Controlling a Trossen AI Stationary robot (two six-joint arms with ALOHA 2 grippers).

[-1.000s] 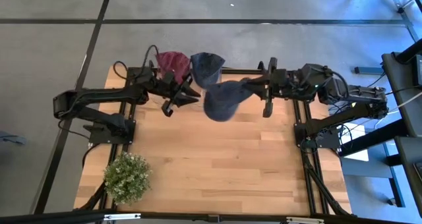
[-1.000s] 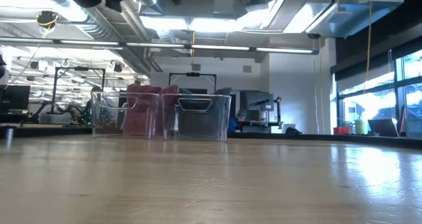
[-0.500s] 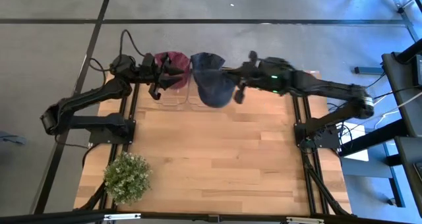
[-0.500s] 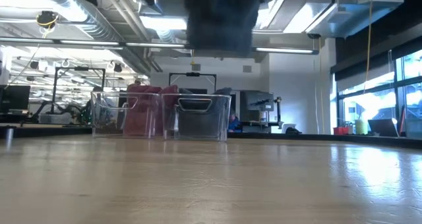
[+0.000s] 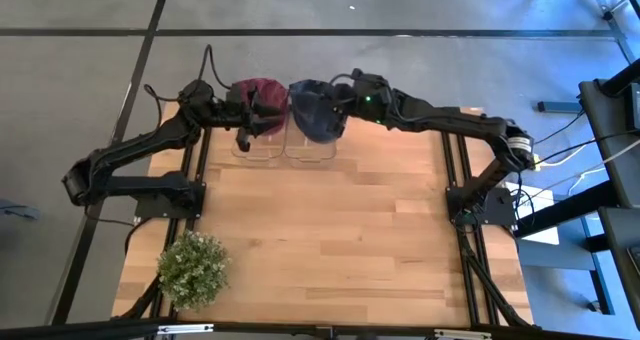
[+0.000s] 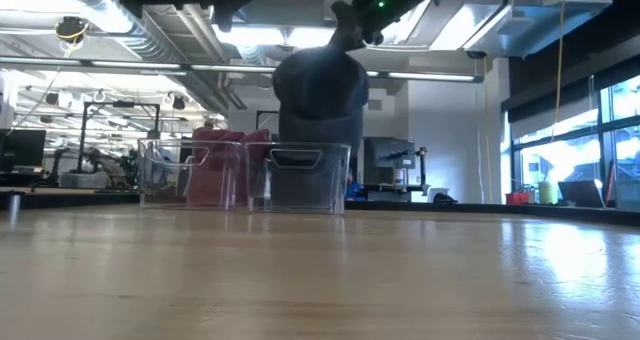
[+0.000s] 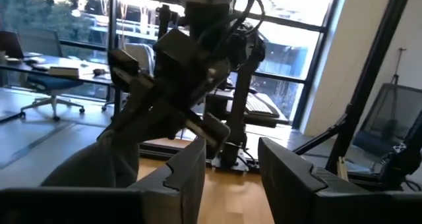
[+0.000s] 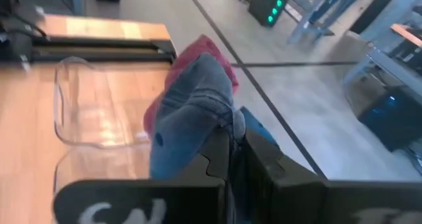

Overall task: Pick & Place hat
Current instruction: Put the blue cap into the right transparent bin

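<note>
My right gripper (image 5: 340, 97) is shut on a dark blue denim hat (image 5: 318, 120) and holds it over the right of two clear bins (image 6: 298, 180) at the table's far edge. In the low view the hat (image 6: 320, 90) hangs with its lower end at the bin's rim. That bin holds another blue hat (image 5: 308, 92). The left bin (image 6: 190, 175) holds red hats (image 5: 258, 95). My left gripper (image 5: 260, 113) is open and empty beside the red hats' bin, facing the right gripper. My right gripper pinches a bunched fold of the hat's cloth (image 8: 224, 122) between its two fingers, slanting down from the table's right side. The hat hangs slack below the fingers (image 6: 345, 30), clear of the table. Whether its lower end touches the bin I cannot tell.
A small green potted plant (image 5: 192, 268) stands at the table's near left corner. The wooden tabletop (image 5: 330, 240) lies bare between the bins and the near edge. Both arms' bases and black frames run along the left and right edges.
My right gripper has carried the blue hat from the table's middle toward the far edge and left, over the right bin, and the hat has come down to hang at the bin's rim. My left gripper has gone toward the far edge, beside the red hats' bin.
</note>
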